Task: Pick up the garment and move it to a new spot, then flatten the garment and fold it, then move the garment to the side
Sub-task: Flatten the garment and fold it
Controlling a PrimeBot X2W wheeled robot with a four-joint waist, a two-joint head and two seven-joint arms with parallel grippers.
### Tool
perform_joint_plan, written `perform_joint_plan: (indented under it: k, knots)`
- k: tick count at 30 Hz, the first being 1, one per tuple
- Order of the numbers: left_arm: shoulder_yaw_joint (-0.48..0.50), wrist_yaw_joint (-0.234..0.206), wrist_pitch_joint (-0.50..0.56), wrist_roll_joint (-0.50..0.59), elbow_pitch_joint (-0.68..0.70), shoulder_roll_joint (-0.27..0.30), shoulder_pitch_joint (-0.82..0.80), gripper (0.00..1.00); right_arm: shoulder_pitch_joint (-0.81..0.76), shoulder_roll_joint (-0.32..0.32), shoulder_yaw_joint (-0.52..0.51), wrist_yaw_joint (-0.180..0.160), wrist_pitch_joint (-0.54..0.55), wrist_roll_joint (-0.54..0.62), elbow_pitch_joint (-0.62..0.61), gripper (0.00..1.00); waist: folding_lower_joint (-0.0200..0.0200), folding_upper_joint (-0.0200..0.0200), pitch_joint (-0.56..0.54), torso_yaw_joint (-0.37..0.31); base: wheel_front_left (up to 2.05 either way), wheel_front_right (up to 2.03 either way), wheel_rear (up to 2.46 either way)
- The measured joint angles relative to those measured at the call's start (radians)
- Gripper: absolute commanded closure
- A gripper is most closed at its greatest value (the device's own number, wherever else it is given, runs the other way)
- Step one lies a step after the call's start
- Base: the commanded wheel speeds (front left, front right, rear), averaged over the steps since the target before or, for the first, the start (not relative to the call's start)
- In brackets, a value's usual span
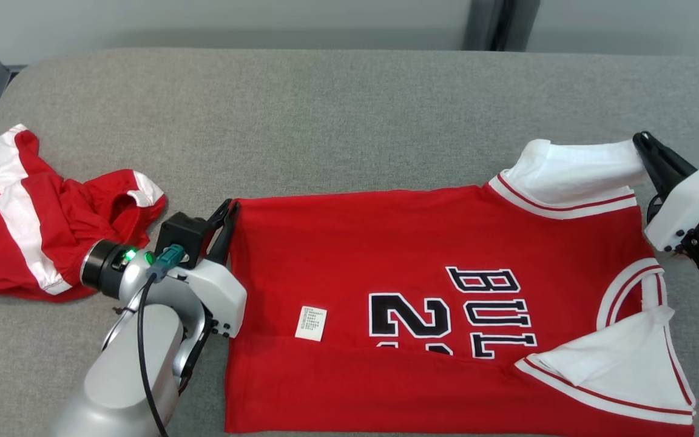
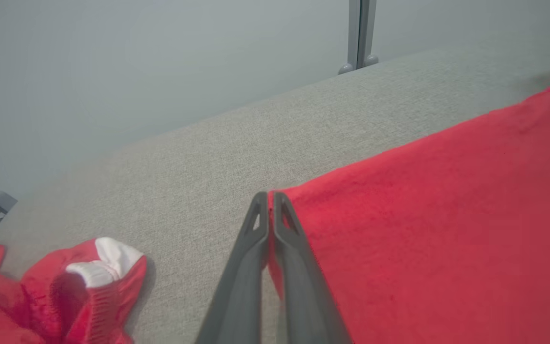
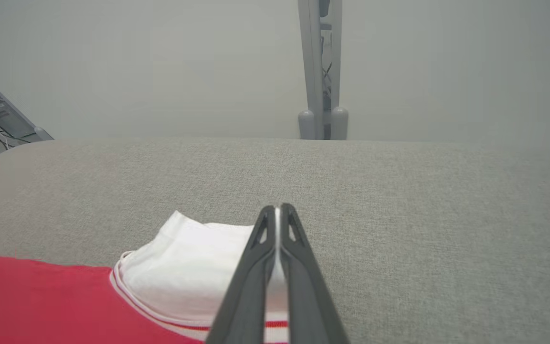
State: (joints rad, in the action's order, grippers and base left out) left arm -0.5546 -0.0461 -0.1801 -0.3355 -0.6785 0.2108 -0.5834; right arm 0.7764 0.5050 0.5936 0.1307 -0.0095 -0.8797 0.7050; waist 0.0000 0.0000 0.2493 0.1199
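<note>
Garment [image 1: 422, 255]: red jersey with white sleeves and black lettering, lying mostly flat and sideways on the grey fabric-covered worktop [image 1: 349, 109], hem toward the robot's left, collar and sleeves toward its right. The near long edge looks turned over onto the body, cutting off the bottom of the numerals. A small white label [image 1: 311, 323] sits on the red cloth. Left pincer [image 1: 230, 206] is clenched on the far hem corner; in the left wrist view its two dark fingers meet with the red edge caught at the tips [image 2: 268, 197]. Right pincer [image 1: 642, 139] is clenched on the far white sleeve [image 1: 580, 167]; the right wrist view shows white cloth nipped between the closed fingers [image 3: 277, 210]. The near white sleeve [image 1: 616, 364] lies folded in on the body, untouched. Handling, as a judgement: light, thin, limp knit, no stiffness, so it will sag and crease wherever it isn't held, and drag on the fabric top instead of sliding clean. It isn't fragile but is easy to bunch. The best holds are corners and seamed edges (hem corners, sleeve cuffs, shoulders), where a pinch catches a doubled layer. The two far-edge grips now in place suit a lift-and-lay fold toward the near side, if the pull is kept even. A second red and white piece [image 1: 40, 212] lies crumpled well to the left, apart from the jersey, behind the left wrist.
</note>
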Motion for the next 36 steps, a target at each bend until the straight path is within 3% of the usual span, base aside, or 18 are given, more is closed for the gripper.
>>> perform_joint_plan:
  k: [6,20,36]
  knots:
    - [-0.014,-0.008,0.014,0.001,0.062,0.041,0.07,1.0,-0.095,0.035,0.002,0.0,0.017,-0.045,-0.066,1.0,0.0,0.0,-0.057,-0.021,0.0,0.0,0.0]
    - [-0.094,0.025,0.081,0.028,0.214,0.146,0.21,1.0,-0.354,0.127,-0.05,0.0,0.155,-0.17,-0.271,1.0,0.0,0.0,-0.12,-0.036,0.0,0.0,0.0]
    - [-0.15,0.061,0.165,0.026,0.33,0.223,0.294,1.0,-0.535,0.167,-0.175,0.0,0.382,-0.134,-0.477,1.0,0.0,0.0,-0.129,-0.04,0.0,0.0,0.0]
